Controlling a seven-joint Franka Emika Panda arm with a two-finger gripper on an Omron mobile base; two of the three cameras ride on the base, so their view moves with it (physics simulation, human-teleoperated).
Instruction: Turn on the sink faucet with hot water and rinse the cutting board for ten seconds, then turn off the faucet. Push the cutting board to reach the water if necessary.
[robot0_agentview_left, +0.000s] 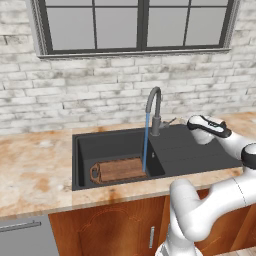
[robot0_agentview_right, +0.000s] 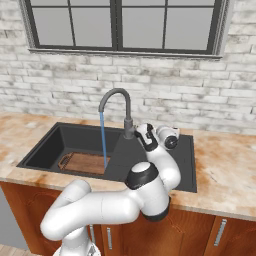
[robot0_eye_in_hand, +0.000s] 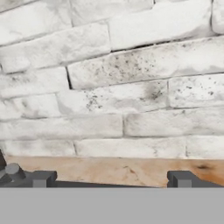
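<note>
— Centre frame, what's running?
— Water (robot0_agentview_left: 145, 142) drops from the faucet (robot0_agentview_left: 154, 110) onto the right end of the cutting board (robot0_agentview_left: 119, 169), lying in the sink (robot0_agentview_left: 84, 150) basin.
— And the gripper (robot0_eye_in_hand: 111, 178)?
— Right of the faucet, facing the brick wall (robot0_eye_in_hand: 113, 87), jaws wide apart, empty.

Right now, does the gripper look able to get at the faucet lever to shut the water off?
Probably yes. The gripper sits open just beside the faucet lever, over the sink's drainboard, with nothing between them. The water runs clear of that side.
</note>
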